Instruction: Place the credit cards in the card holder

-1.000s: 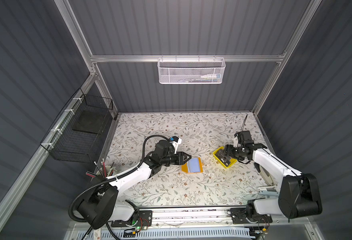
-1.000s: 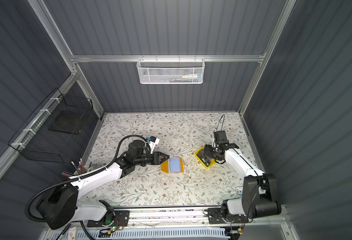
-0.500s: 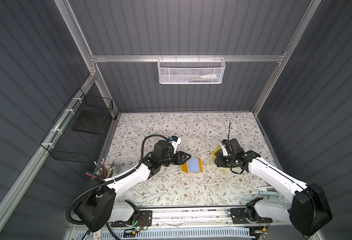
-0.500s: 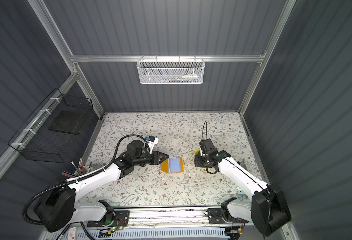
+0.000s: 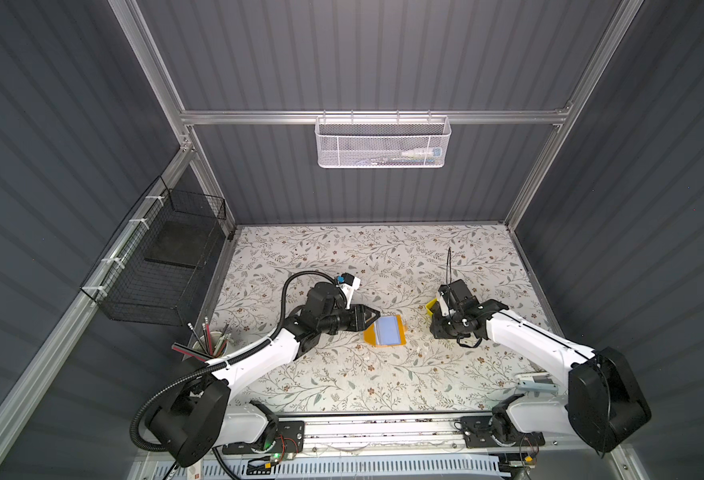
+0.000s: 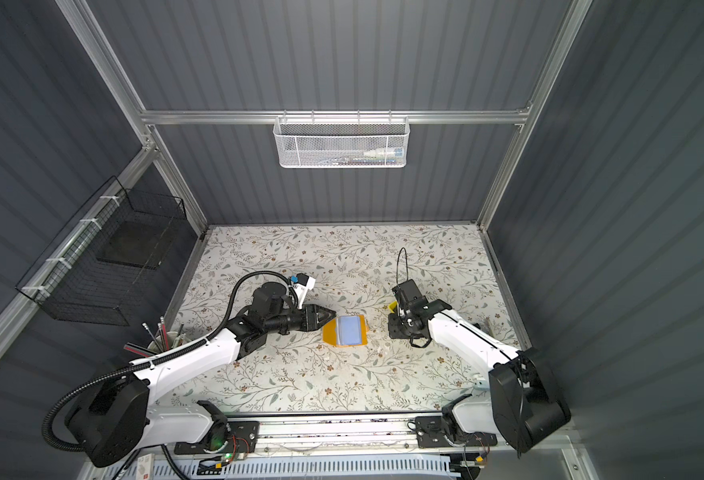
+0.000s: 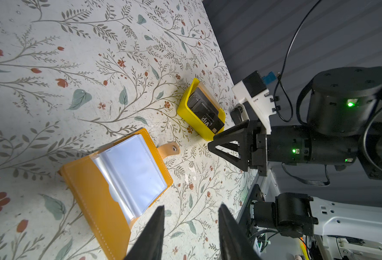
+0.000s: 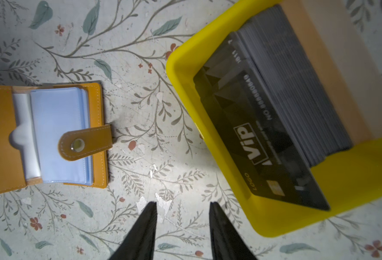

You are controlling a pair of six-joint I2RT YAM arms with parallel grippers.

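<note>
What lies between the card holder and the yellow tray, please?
Between card holder and yellow tray, only bare flecked tabletop, shown in the right wrist view.

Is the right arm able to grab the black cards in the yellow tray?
Probably yes. The right gripper is open and empty beside the yellow tray, and nothing covers the cards.
</note>
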